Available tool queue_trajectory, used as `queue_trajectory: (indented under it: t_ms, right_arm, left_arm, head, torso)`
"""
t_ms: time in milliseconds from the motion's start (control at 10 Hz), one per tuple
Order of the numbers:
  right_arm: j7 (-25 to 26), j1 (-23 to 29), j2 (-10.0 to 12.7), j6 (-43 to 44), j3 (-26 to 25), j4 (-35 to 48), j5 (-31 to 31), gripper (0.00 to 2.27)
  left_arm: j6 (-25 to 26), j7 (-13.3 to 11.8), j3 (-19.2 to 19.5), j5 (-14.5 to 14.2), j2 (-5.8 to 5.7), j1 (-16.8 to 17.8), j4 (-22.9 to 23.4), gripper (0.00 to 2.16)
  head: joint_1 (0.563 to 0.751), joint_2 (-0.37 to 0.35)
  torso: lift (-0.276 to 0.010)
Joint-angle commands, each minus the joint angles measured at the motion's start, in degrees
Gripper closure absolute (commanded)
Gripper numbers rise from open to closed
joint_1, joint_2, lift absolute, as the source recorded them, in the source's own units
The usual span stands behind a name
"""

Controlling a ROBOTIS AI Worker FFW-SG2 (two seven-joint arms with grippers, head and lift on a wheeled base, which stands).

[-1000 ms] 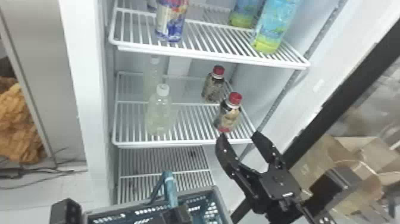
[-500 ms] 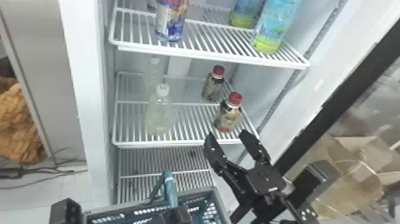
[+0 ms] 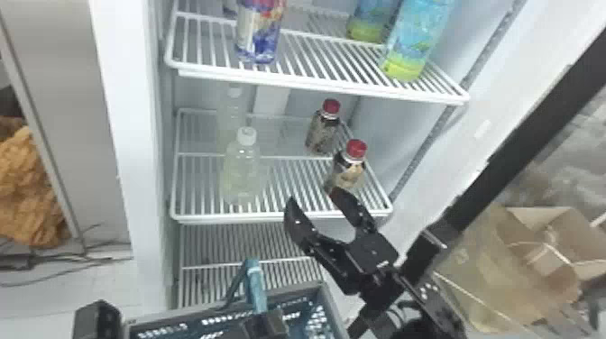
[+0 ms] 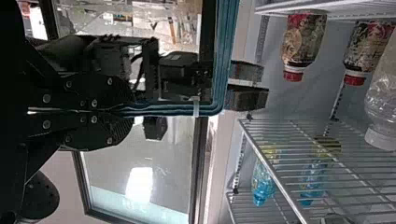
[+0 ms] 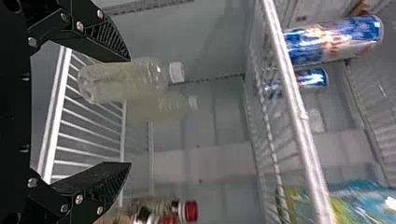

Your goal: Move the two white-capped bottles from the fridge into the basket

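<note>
Motion is carrying the right gripper (image 3: 314, 194), empty and spread wide, leftward before the middle shelf (image 3: 279, 219), apparently nearing two white-capped bottles (image 3: 242, 173) standing on its left; two red-capped bottles (image 3: 349, 173) are standing on its right, two blue bottles (image 3: 417, 40) above; below, the left gripper (image 4: 133, 110) is clamping the handle (image 3: 257, 288) of one basket (image 3: 334, 311).

The exact kind of room cannot be told, though it looks more like a lab or workroom than a home. A tall white fridge (image 3: 124, 135) of the sort shops use for drinks stands open, with wire shelves (image 3: 293, 219) carrying a can (image 3: 258, 38) and red-capped bottles (image 3: 356, 173). Beside it, loose dark cables (image 3: 18, 260) trail over a pale floor (image 3: 67, 290) near a crumpled orange-brown heap (image 3: 27, 194); creased brown paper (image 3: 536, 257) lies on the other side.
</note>
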State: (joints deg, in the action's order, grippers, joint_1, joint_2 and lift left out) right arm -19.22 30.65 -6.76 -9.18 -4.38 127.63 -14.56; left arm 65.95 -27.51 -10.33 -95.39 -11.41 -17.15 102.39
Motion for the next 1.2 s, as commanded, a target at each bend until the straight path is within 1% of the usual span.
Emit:
queue_trajectory:
  t_ms: [0,400,500,600,700,1100]
  right_arm:
    - [-0.73,-3.51,0.00,0.04,0.72,-3.39,0.96,0.26]
    - [-1.87,-8.57,-1.41,0.04,4.03,-8.31,1.30,0.25]
    - [-1.96,-10.26,-1.67,0.04,5.29,-9.58,1.53,0.23]
    - [-2.13,-11.81,-1.94,-0.24,6.20,-10.56,2.33,0.16]
    - [-2.13,-13.49,-2.20,-0.24,7.35,-11.69,2.56,0.02]
    - [-2.13,-19.82,-2.90,-0.24,10.55,-17.31,3.02,0.01]
  left_arm:
    - [0.00,0.00,0.16,-0.02,0.07,-0.01,0.06,1.12]
    - [0.00,0.00,0.16,0.10,0.16,-0.01,0.06,1.12]
    - [0.00,0.00,0.16,0.10,0.16,-0.01,0.06,1.12]
    - [0.00,0.00,0.16,0.10,0.16,-0.01,0.06,1.12]
    - [0.00,0.00,0.16,-0.02,0.16,-0.01,0.06,1.12]
    - [0.00,0.00,0.05,0.10,0.16,0.13,0.06,1.12]
  head:
    - [0.695,-0.350]
    - [0.695,-0.343]
    - [0.695,-0.329]
    - [0.695,-0.314]
    - [0.695,-0.298]
    - [0.695,-0.256]
  torso:
    - [-0.260]
    - [-0.260]
    - [-0.260]
    - [-0.260]
    - [-0.260]
    - [-0.260]
